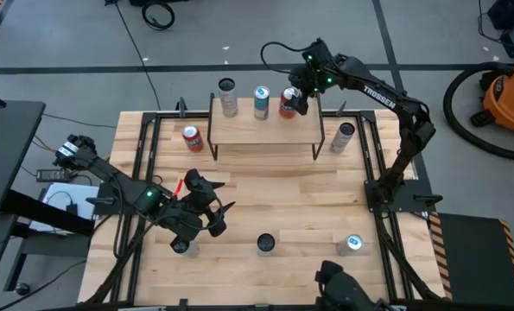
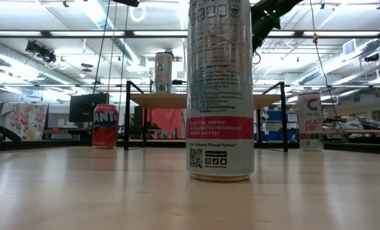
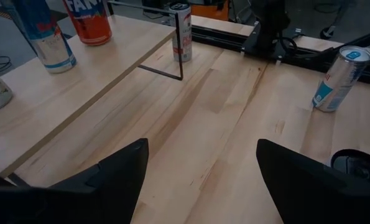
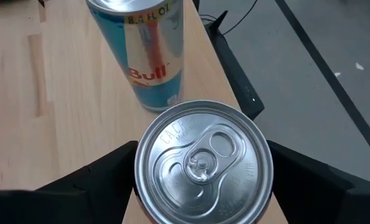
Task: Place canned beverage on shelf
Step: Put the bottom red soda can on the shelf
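- While the right gripper stands spread around the Fanta can on the shelf, a Red Bull can labelled "8.4 FL OZ" stands just beyond.
- The left gripper, spread and empty, hovers before a Celsius can.

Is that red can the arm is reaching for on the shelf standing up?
Upright: the red can shows its round top, standing on the shelf.

Three cans crowd the shelf's far edge, the right gripper straddling the red one, leaving its near edge and right end free, while the tabletop's middle lies open between shelf and cans along the near edge.
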`<action>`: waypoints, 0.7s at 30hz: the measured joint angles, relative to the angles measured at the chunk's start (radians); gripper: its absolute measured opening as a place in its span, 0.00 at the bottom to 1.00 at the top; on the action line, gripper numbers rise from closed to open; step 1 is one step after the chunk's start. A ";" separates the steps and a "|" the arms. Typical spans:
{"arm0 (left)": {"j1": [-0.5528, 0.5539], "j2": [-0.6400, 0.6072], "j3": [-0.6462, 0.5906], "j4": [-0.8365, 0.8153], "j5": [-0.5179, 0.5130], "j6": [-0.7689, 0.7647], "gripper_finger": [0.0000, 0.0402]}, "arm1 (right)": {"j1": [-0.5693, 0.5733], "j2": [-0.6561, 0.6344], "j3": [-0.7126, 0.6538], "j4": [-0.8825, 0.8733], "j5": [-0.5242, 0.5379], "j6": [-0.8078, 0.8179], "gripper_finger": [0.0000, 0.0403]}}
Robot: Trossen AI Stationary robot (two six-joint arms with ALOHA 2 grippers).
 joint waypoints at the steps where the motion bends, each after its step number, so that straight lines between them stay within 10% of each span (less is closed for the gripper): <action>1: 0.000 0.000 0.000 0.000 0.000 0.000 0.77 | 0.000 0.001 0.000 0.004 -0.001 0.000 0.84; 21: 0.000 0.000 0.000 0.006 0.000 0.043 0.77 | 0.002 0.003 -0.002 0.015 -0.055 -0.006 0.86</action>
